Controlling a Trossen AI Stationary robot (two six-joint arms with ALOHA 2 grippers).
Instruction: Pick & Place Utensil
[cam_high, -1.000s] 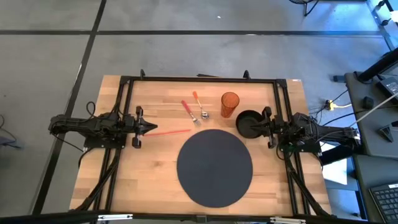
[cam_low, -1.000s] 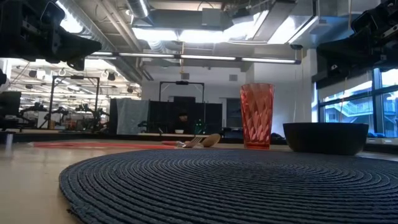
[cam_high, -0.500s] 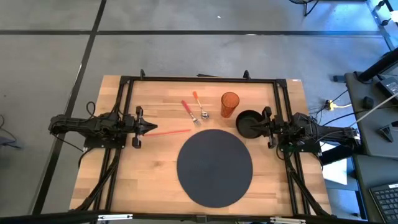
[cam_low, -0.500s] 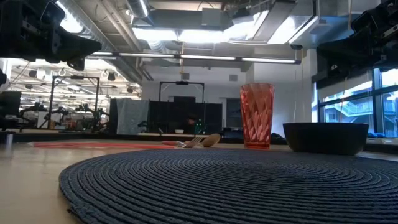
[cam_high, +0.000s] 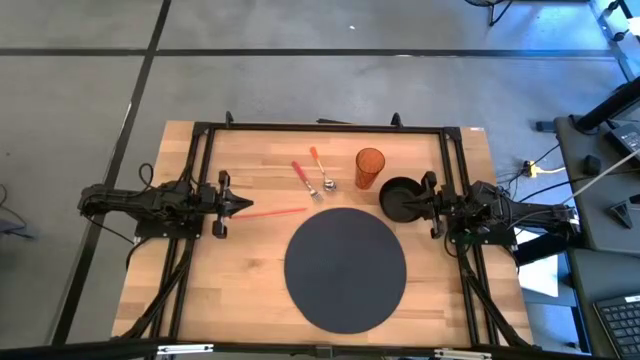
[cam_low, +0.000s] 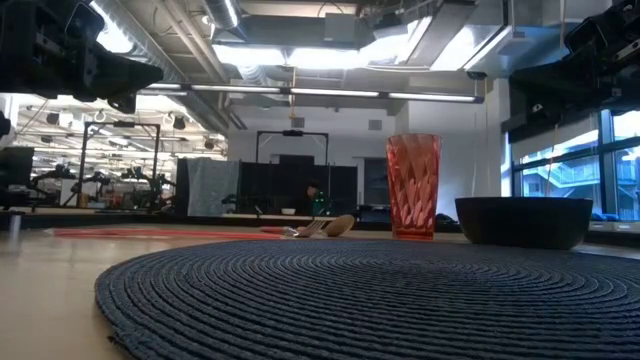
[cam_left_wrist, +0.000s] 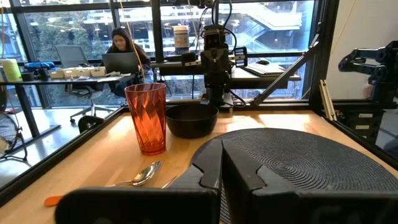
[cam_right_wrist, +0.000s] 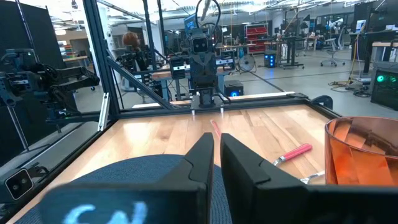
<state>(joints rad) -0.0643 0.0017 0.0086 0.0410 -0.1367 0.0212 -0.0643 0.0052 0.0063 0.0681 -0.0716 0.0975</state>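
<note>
High view shows both arms parked at the tabletop (cam_high: 250, 270) edges, left gripper (cam_high: 243, 205) and right gripper (cam_high: 408, 203) jaws closed and empty, spoon (cam_high: 321, 172) beside the orange cup (cam_high: 369, 168).

1. A big round dark woven placemat (cam_high: 345, 268) is sitting near the front-middle of the light wooden table (cam_high: 250, 290).
2. Two pink-and-orange-handled utensils (cam_high: 312, 172) are lying side by side beyond the mat, next to an orange faceted plastic cup (cam_high: 369, 168) and a black round bowl (cam_high: 400, 198).
3. A thin red stick (cam_high: 272, 211) is lying at the left gripper (cam_high: 243, 205); the right gripper (cam_high: 415, 205) is hanging over the bowl.
</note>
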